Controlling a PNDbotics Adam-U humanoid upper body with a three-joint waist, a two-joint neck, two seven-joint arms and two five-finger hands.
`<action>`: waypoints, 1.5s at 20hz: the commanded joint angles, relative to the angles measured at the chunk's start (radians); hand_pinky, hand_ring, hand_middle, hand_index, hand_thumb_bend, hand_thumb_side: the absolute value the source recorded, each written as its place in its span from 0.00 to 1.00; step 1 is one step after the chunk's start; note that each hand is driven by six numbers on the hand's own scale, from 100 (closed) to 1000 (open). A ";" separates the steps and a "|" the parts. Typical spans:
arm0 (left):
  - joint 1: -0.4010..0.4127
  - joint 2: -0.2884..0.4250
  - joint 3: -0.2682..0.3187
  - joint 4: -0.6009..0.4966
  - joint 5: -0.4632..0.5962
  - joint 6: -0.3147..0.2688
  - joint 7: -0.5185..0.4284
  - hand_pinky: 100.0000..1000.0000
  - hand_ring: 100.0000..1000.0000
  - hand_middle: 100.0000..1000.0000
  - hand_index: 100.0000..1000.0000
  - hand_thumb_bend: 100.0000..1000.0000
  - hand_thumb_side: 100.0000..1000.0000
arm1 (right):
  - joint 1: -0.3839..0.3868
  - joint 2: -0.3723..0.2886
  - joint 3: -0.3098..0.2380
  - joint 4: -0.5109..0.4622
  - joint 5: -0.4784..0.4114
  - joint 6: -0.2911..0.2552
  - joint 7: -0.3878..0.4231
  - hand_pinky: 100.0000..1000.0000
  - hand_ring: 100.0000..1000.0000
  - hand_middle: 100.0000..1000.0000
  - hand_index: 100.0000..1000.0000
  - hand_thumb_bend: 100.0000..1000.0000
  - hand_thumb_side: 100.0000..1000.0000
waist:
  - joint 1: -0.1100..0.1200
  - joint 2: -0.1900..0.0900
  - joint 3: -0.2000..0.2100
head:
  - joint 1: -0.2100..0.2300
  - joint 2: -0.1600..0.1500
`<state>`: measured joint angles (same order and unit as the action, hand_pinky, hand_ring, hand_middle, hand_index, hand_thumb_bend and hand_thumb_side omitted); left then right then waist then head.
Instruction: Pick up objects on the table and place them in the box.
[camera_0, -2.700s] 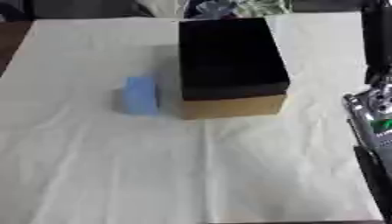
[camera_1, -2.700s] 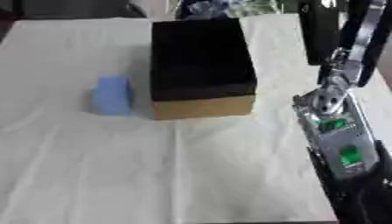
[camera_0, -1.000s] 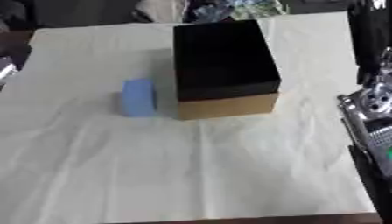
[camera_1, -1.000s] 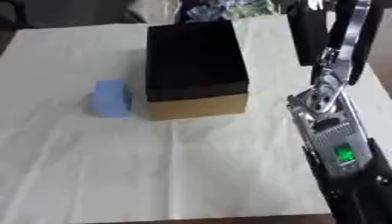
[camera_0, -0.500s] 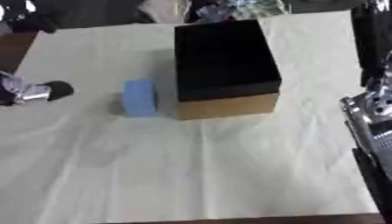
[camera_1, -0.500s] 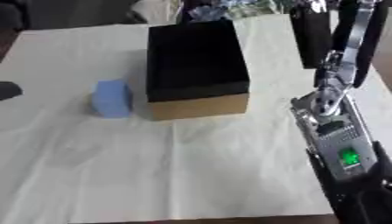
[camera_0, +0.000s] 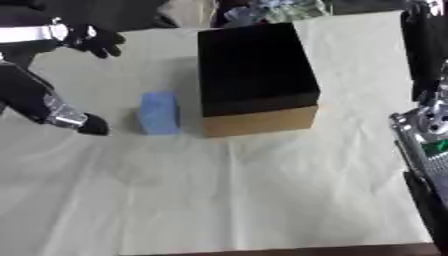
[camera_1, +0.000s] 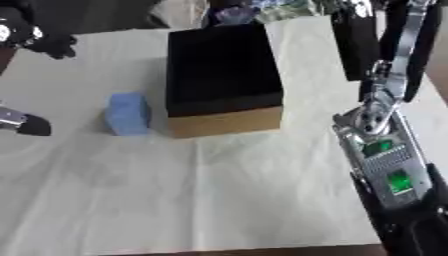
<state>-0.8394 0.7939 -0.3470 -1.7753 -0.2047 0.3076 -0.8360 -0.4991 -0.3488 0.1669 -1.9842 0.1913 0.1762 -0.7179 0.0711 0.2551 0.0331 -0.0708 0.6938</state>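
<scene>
A light blue block (camera_0: 158, 113) lies on the cream cloth, just left of the box. The box (camera_0: 261, 121) has a tan cardboard front wall and a black inside, and it stands open near the middle. My left hand (camera_0: 37, 96) comes in from the left with its fingers spread, and one black fingertip (camera_0: 92, 127) is a short way left of the block without touching it. It holds nothing. My right arm (camera_1: 381, 150) runs down the right edge. Its dark lower end (camera_1: 418, 234) sits at the bottom right corner, too indistinct to read.
The cream cloth (camera_0: 227, 200) covers the table, with its front edge along the bottom. Mixed clutter (camera_0: 278, 8) lies beyond the far edge behind the box.
My left hand has come in from the left edge and moved right toward the blue block. The block, the box and the right arm have stayed put.
</scene>
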 joint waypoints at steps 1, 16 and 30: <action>-0.042 -0.025 -0.011 0.052 -0.050 -0.003 -0.043 1.00 0.93 0.87 1.00 0.70 0.28 | -0.007 -0.013 -0.003 -0.016 -0.003 -0.003 0.001 0.72 0.66 0.56 0.82 0.00 0.56 | -0.002 -0.022 -0.001 | 0.003 0.012; -0.112 -0.175 -0.002 0.399 -0.237 -0.040 -0.007 1.00 0.99 0.92 1.00 0.68 0.24 | -0.005 -0.007 0.001 -0.016 -0.013 -0.013 -0.004 0.72 0.66 0.56 0.82 0.00 0.56 | 0.013 -0.006 -0.023 | 0.000 0.014; -0.152 -0.244 0.035 0.538 -0.237 -0.070 0.002 1.00 0.98 0.92 1.00 0.69 0.27 | -0.015 -0.007 0.008 -0.016 -0.023 -0.022 -0.019 0.72 0.66 0.55 0.82 0.00 0.57 | 0.026 0.032 -0.050 | 0.010 -0.012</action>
<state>-0.9670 0.5353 -0.3278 -1.2321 -0.4481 0.2420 -0.8302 -0.5015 -0.3476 0.1739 -1.9842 0.1737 0.1563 -0.7326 0.0998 0.3042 -0.0187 -0.0609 0.6914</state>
